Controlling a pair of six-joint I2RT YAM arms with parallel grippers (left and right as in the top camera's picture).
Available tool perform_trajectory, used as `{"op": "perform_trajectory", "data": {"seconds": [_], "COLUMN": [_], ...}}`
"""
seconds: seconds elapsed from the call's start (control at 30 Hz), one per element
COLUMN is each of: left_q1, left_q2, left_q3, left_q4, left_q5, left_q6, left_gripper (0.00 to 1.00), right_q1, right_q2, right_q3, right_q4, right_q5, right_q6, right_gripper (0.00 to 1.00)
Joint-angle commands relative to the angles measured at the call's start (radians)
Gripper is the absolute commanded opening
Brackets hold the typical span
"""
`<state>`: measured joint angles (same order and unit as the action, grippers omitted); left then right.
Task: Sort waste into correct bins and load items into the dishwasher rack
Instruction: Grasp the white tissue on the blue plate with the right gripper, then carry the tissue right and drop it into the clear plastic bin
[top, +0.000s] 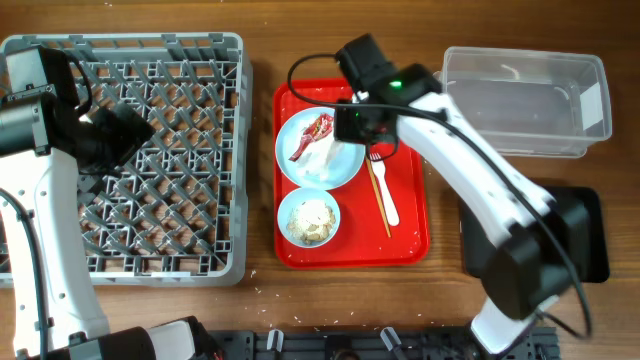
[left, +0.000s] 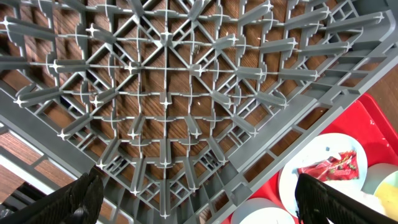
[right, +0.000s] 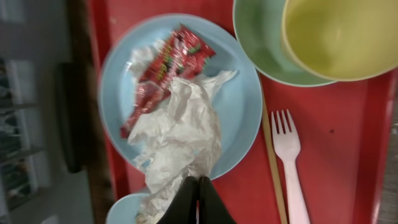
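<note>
Plainly, the waste-sorting step is in hand. From overhead, the right arm (top: 470, 170) reaches across the red plastic serving tray (top: 410, 240) to the round pale blue plate (top: 298, 170). There the crumpled white tissue (top: 335, 160) hangs beside the small shiny red wrapper (top: 312, 135). The small pale blue bowl (top: 283, 222) of off-white rice scraps (top: 310, 222) sits just below the plate, with the white plastic fork (top: 388, 200) and wooden chopsticks (top: 378, 200) to its right. The clear rectangular plastic tub (top: 525, 100) stands well apart at upper right, and the flat black rectangular tray (top: 592, 250) lies by the arm's base. The left arm (top: 40, 200) hangs over the large square grey plastic dishwasher rack (top: 180, 230). The left wrist view shows the left gripper (left: 199, 186) with its fingers wide apart above the rack's peg lattice, holding nothing. The right wrist view shows the right gripper (right: 199, 190) with its fingers pressed together on the tissue's near edge. The tissue is lifted above the plate. The next move probably calls for a carry to whichever bin takes paper. The thin pinch could slip or drag the wrapper along.
</note>
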<state>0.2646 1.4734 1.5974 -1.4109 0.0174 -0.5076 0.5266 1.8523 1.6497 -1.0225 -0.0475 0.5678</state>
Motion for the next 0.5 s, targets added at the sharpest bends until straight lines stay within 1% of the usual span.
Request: {"op": "perform_trajectory", "data": {"seconds": [0.0,0.1,0.2,0.27,0.37,0.43,0.47], "left_q1": [0.004,0.004,0.004,0.004,0.004,0.004,0.004], "left_q2": [-0.003,-0.003,-0.003,-0.003,-0.003,-0.003,-0.003], "left_q3": [0.011,0.011,0.011,0.011,0.011,0.011,0.011], "left_q4": [0.000,0.000,0.000,0.000,0.000,0.000,0.000], "left_q5": [0.001,0.001,0.001,0.001,0.001,0.001,0.001], "left_q6": [-0.006,-0.006,-0.006,-0.006,-0.006,-0.006,-0.006], "left_gripper": [1.00,1.00,1.00,1.00,1.00,1.00,1.00], "right_q1": [-0.003,-0.010,-0.015,-0.051,-0.209,-0.385,-0.507], "right_q2": [-0.127,-0.200,-0.225,-0.253,-0.333,-0.380,-0.369], "right_q3": [0.015,0.015,0.016,0.016,0.016,0.016,0.012], "right_q4": [-0.003,-0.004,0.002,0.037,0.109,0.145,0.148], "right_q5": [0.027,0.084,0.099,0.186,0.181,0.158,0.159], "right_q6": [0.001,0.001,0.003,0.050,0.049,0.037,0.035], "right_gripper": [0.05,0.04,0.04,0.04,0.04,0.04,0.04]}}
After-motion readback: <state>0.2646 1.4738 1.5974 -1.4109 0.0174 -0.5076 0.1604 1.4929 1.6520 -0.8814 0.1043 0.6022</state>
